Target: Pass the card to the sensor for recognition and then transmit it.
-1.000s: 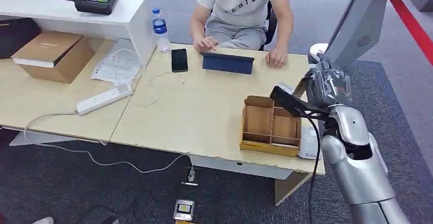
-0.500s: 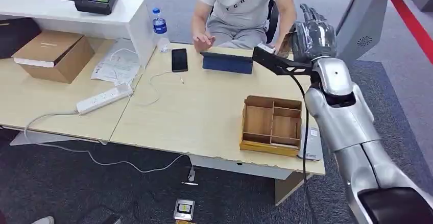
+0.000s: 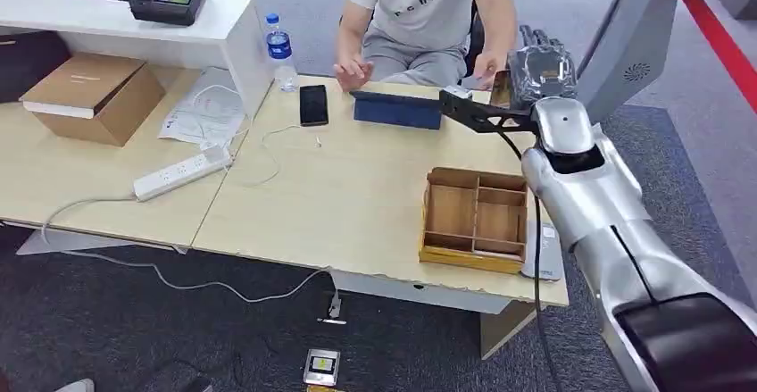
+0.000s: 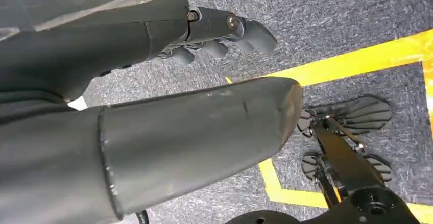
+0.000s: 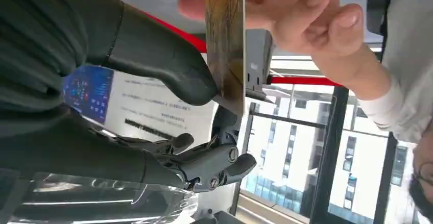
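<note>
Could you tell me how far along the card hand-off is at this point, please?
Mostly done, it seems: the right robot hand is raised toward the seated person, away from the wooden tray. In hand: it pinches the card, and the person's hand is already at it. Left: releasing the card. Whether the sensor read it cannot be told.

Brown-gold card (image 5: 225, 40); dark grey robot hand (image 5: 127, 81); yellow-lined grey carpet (image 4: 357, 30).
</note>
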`<move>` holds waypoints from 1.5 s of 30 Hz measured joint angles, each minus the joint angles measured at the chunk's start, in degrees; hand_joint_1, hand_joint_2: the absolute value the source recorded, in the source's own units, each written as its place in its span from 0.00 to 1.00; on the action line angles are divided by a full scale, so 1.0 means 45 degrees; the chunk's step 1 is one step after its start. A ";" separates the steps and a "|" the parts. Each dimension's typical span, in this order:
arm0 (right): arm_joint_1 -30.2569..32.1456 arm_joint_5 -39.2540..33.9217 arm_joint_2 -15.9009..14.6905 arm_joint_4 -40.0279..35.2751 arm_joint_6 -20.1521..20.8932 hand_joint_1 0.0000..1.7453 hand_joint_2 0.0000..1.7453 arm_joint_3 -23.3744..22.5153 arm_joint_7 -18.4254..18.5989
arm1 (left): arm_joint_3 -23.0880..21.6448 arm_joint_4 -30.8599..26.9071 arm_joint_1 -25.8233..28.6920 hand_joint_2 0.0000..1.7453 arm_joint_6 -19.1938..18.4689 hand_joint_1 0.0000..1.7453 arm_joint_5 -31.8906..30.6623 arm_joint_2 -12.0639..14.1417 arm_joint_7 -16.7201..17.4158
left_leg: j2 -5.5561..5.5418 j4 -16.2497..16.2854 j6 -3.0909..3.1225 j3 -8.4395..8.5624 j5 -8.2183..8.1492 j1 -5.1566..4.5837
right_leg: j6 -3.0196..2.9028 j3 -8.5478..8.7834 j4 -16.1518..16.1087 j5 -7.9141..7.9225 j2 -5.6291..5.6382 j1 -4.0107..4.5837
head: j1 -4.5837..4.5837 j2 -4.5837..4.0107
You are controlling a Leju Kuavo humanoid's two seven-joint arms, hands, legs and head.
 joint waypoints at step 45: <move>-0.1147 0.0772 0.0345 0.1588 0.0466 0.00 0.00 0.0427 -0.0223 | -0.0306 0.0000 0.0016 0.00 -0.0048 0.00 -0.0049 -0.0277 0.0699 | 0.0005 0.0000 0.0000 0.0002 0.0000 0.0001 | -0.0001 -0.0003 0.0001 0.0001 0.0002 0.0002 | 0.0000 0.0000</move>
